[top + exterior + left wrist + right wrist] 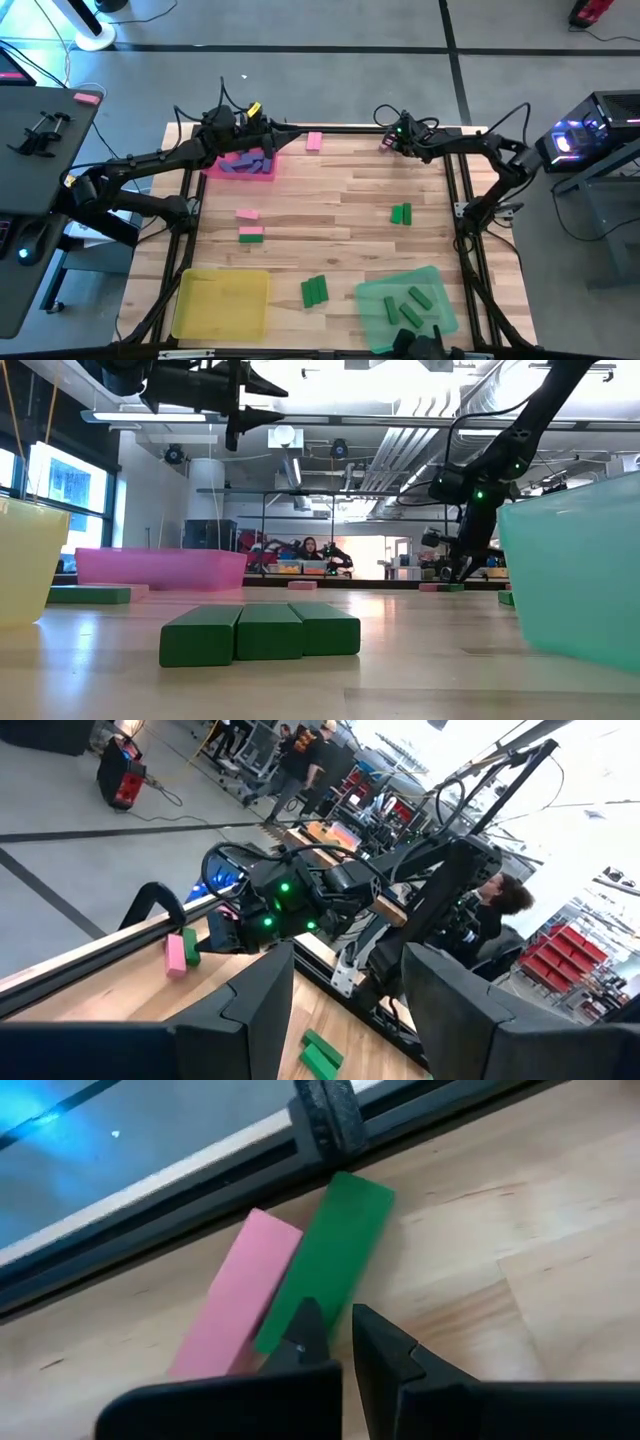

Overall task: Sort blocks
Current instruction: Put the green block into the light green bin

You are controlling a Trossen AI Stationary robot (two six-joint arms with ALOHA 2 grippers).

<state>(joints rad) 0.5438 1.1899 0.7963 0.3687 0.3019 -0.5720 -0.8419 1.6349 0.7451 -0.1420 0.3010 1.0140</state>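
At the table's far edge a green block (pixel 335 1245) and a pink block (pixel 235 1300) lie flat side by side against the black rail. My right gripper (pixel 340 1330) (pixel 388 143) slants down at them, shut, its tips at the green block's near end. My left gripper (pixel 345 1010) (pixel 270 133) hangs level and open above the pink tray (pixel 212 167), which holds purple blocks (pixel 245 163); nothing is between its fingers. More pink blocks (pixel 314 141) (pixel 248 214) and green blocks (pixel 401 213) (pixel 314 291) lie loose on the wood. My right gripper's shut fingertips (pixel 305 1325) stand over the green block's near end (pixel 285 1325), coming down at a slant from the table's near side and along the block. Whether they touch it I cannot tell. The block lies flat on the table.
A yellow tray (pixel 182 305) stands at the near left. A green tray (pixel 372 295) with several green blocks stands at the near right. A green and pink pair (pixel 251 234) lies left of centre. The black rail (pixel 200 1190) borders the far edge. A person sits beyond the table (pixel 500 905).
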